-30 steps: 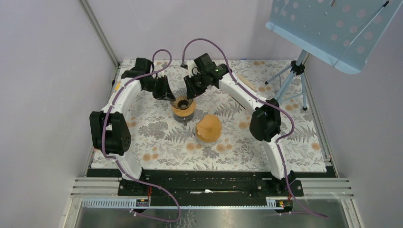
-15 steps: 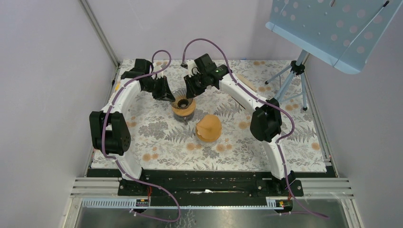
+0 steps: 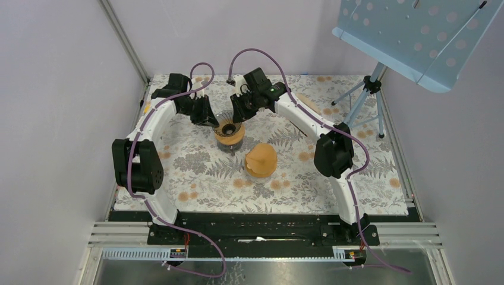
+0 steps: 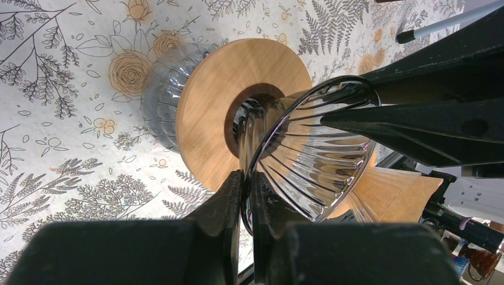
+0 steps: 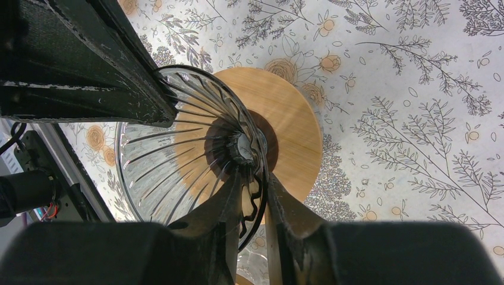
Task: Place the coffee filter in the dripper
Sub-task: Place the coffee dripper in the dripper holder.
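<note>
You have the left gripper (image 4: pixel 245 178) pinching the glass dripper (image 4: pixel 309 172) by its rim — the right gripper (image 5: pixel 254 178) clamps the opposite rim — the coffee filter (image 3: pixel 261 159) sits nearby.

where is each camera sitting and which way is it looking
Top external: above and behind the arms, looking down on the table; both show whole.
Left wrist: rides its arm, facing along the left tool, clamped on the dripper rim.
Right wrist: rides its arm, facing along the right tool, straddling that rim.
Shared: both wrist views show the dripper and the opposite tool.
</note>
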Controlling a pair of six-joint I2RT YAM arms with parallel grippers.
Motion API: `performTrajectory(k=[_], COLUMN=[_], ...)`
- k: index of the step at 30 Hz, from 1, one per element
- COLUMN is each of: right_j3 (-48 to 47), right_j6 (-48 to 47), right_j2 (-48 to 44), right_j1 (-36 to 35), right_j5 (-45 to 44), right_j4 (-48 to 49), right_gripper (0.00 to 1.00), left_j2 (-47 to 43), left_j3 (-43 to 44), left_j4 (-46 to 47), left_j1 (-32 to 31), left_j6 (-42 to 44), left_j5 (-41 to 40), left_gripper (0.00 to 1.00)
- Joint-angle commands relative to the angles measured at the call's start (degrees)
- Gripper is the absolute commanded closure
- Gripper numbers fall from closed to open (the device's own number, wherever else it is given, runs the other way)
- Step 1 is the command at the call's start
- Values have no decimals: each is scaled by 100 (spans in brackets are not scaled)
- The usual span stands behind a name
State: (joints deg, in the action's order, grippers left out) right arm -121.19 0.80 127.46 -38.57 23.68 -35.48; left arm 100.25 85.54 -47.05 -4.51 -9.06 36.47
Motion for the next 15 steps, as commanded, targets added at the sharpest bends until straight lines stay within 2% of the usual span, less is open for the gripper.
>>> performTrajectory(k=[1, 15], right_j3=[263, 132], right_j6=[-290, -352], right_j2=[222, 260], right_j1=[-68, -49], right_j5=[-67, -109], right_j4=[-505, -626], right_gripper=[77, 74], left_j2=[175, 259], left_j3=[195, 398], left_j4=[37, 21], left_j1=[12, 12], left_j6=[168, 158], left_j5=[-62, 65], left_gripper=[100, 100])
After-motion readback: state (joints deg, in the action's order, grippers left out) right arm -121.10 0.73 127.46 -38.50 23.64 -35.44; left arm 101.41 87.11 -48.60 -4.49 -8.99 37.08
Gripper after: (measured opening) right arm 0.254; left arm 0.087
